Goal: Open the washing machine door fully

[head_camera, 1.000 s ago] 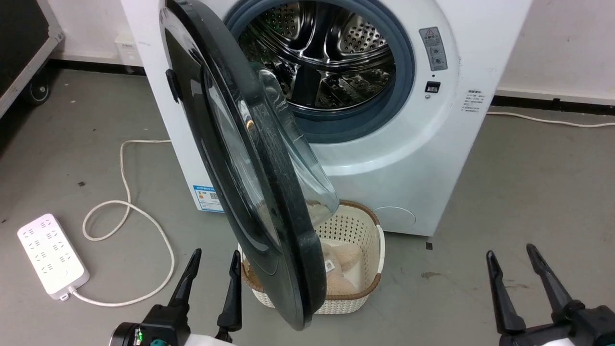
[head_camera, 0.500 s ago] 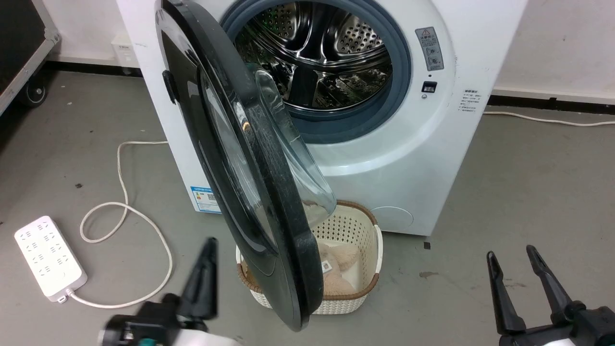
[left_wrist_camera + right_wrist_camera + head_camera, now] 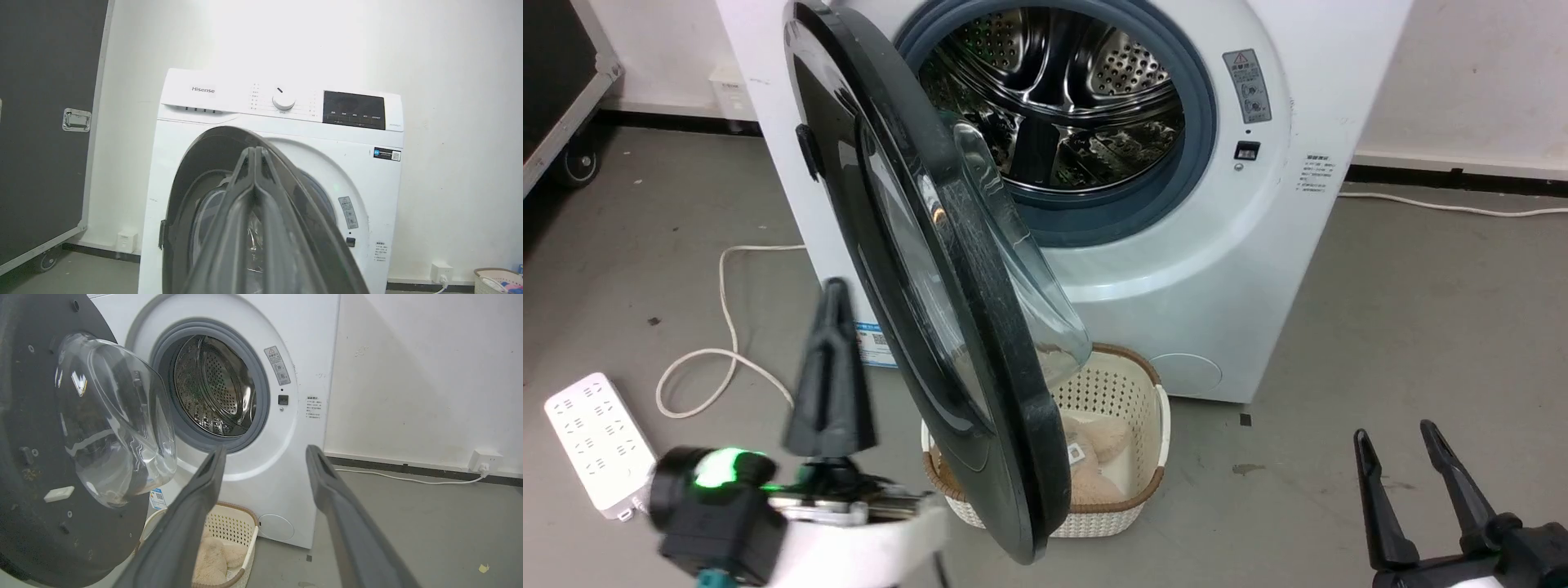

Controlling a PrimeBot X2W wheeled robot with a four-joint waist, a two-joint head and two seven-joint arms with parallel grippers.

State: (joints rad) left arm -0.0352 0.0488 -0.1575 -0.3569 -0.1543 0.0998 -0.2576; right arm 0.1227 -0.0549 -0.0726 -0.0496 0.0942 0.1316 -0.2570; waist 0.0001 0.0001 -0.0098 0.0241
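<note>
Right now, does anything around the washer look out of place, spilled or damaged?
Nothing looks damaged or spilled. A cream basket sits right under the half-open washing machine door, and a white power strip with looped cable lies loose on the floor to its left.

The door [image 3: 1001,343], a glossy black rim around a bulging clear glass bowl, stands partly open, swung out from its hinge on the left of the white washer [image 3: 1176,269], baring the perforated steel drum [image 3: 1078,90] and grey-blue gasket [image 3: 1127,212].
</note>
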